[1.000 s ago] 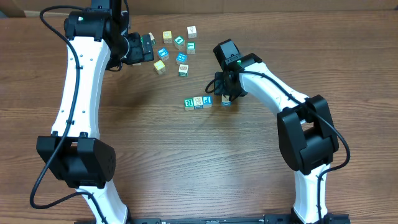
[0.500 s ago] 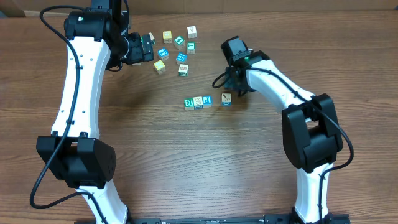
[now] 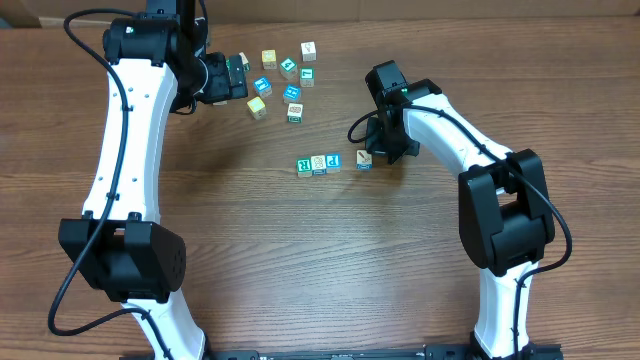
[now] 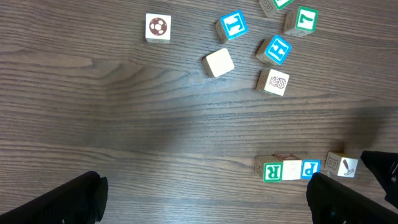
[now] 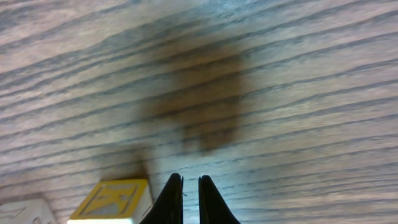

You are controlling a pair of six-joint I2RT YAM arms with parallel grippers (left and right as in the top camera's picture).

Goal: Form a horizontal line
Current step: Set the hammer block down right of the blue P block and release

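Near the table (image 3: 250,260) centre, the horizontal line (image 3: 318,163) of four cubes is found. The teal R, pale patterned face and blue P are set touching. The white marked cube (image 3: 364,159) at the 3 o'clock end is seen slightly turned and parted from the P by a narrow gap. The right arm (image 3: 440,125) is bent in from 4 o'clock, wrist pitched down just at 3 o'clock of that end cube. The right jaws are pressed together with nothing pinched, tips low over the wood. The left arm (image 3: 130,150) is stretched toward 11 o'clock, left jaws spread wide and empty, beside loose cubes (image 3: 293,92) scattered at 12 o'clock.
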